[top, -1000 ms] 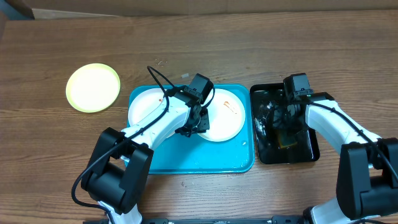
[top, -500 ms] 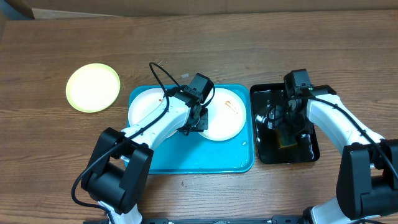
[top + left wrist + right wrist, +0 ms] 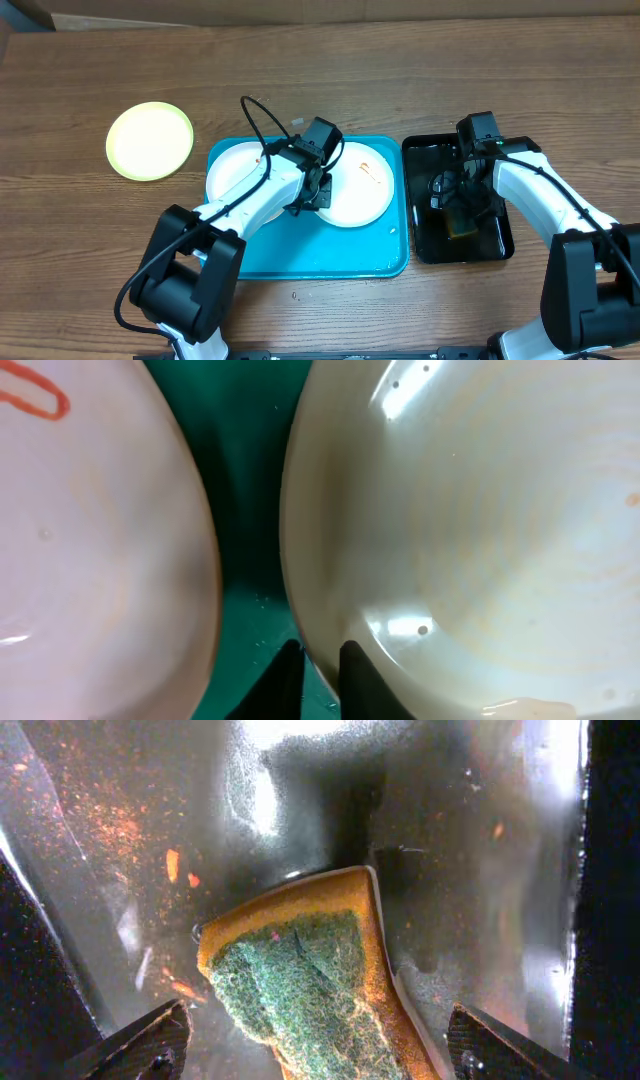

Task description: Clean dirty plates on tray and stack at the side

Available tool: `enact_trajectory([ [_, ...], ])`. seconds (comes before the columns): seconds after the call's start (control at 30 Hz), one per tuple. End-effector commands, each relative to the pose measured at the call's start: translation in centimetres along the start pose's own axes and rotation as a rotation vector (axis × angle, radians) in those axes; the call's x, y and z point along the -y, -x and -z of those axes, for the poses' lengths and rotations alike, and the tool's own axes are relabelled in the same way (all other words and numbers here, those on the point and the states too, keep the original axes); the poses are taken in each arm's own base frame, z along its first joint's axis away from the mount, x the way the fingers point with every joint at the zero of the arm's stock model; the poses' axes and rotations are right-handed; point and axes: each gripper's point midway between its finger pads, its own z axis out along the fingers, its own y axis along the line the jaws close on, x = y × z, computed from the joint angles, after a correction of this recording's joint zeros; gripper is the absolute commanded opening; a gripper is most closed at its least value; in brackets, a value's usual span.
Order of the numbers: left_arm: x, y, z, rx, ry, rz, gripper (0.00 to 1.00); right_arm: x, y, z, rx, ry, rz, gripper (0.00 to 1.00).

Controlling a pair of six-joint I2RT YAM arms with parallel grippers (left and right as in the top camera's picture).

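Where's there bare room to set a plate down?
Bare table beside the yellow-green plate, left of the tray; also the tray's front strip. Crowded: the white plates, one pinched by the left tool, and the black tray.

The brown wooden table [image 3: 420,80] is showing a matt, grained surface. The large turquoise plastic tray [image 3: 300,255] is looking smooth, with a soft sheen. One round white plate [image 3: 480,510] is gleaming glossily, throwing back lamp glints; the other white plate [image 3: 90,540] is shining more softly. The narrow black plastic tray [image 3: 450,800] is glistening wet. The orange foam sponge [image 3: 300,970] is showing a rough green scouring face.
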Motion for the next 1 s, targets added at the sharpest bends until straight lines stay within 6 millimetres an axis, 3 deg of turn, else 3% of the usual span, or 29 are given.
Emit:
enact_trajectory([
  [0.0, -1.5, -0.2, -0.8, -0.019, 0.042, -0.028, 0.09, -0.1, 1.0, 1.1, 0.046, 0.004, -0.002, 0.84],
  [0.2, -1.2, -0.5, -0.8, -0.042, 0.005, -0.036, 0.09, -0.1, 1.0, 1.1, 0.045, 0.003, -0.002, 0.84],
  [0.37, 0.2, -1.7, -0.7, -0.103, -0.082, -0.028, 0.22, 0.0, 0.8, 1.1, 0.037, 0.001, -0.002, 0.83],
  [0.5, 0.7, -2.6, -0.5, -0.146, -0.115, -0.002, 0.25, 0.2, -0.1, 0.8, 0.006, -0.008, -0.007, 0.69],
  [0.7, 0.4, -2.7, -0.6, -0.152, -0.096, 0.067, 0.26, 0.4, -0.6, -0.6, 0.013, -0.006, -0.006, 0.68],
  [0.8, -0.1, -2.6, -0.7, -0.144, -0.063, 0.128, 0.27, 0.4, -0.5, -1.1, 0.03, -0.001, -0.006, 0.57],
  [0.9, -0.1, -2.6, -0.8, -0.142, -0.057, 0.154, 0.29, 0.4, -0.6, -1.5, 0.033, 0.0, -0.006, 0.53],
  [0.97, -0.1, -2.5, -0.8, -0.137, -0.058, 0.154, 0.3, 0.3, -0.4, -1.5, 0.041, 0.002, -0.006, 0.33],
])
